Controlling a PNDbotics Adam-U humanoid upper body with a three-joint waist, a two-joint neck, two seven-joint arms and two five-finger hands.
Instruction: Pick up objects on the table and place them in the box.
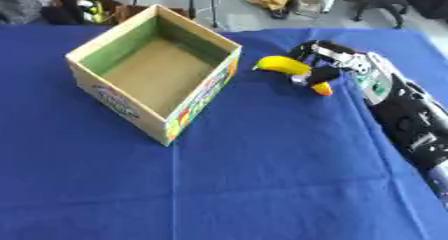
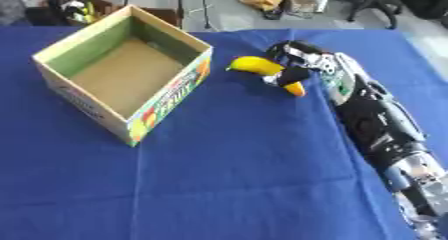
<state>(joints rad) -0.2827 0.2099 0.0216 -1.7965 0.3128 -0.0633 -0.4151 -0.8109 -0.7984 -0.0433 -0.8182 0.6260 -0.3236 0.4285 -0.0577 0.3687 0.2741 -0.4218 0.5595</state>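
While my black-and-silver right hand (image 1: 328, 64) comes in along the right edge of the blue-clothed table (image 1: 262, 184), its fingers are curled round the yellow curved banana (image 1: 284, 65), just right of the open cardboard box (image 1: 188, 111) near the far edge. I judge the fruit light, smooth and bruisable; holding its middle seems best.

Right arm (image 2: 376, 119) extended from lower right; right robot hand (image 1: 322, 64) fingers curled, pinching.
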